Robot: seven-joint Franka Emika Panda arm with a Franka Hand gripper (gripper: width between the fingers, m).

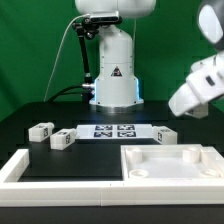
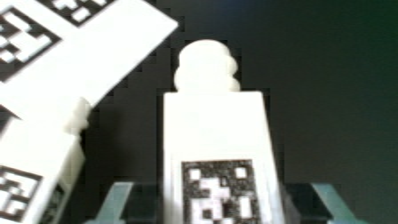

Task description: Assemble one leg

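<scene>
In the wrist view a leg [image 2: 217,120], a stubby white block with a rounded peg end and a black-and-white tag, lies lengthwise between my fingers. My gripper [image 2: 226,198] is closed on the leg: the fingers grip it. In the exterior view the gripper [image 1: 184,102] is a blurred white shape at the right, above a leg [image 1: 163,135] that lies on the table by the marker board's right end. Two more legs [image 1: 40,128] [image 1: 62,140] lie at the exterior view's left.
The marker board [image 1: 113,131] lies in front of the robot base and also shows beside the leg in the wrist view [image 2: 71,70]. The large white recessed panel [image 1: 200,158] is at the front right. A white frame piece [image 1: 18,170] runs along the front left.
</scene>
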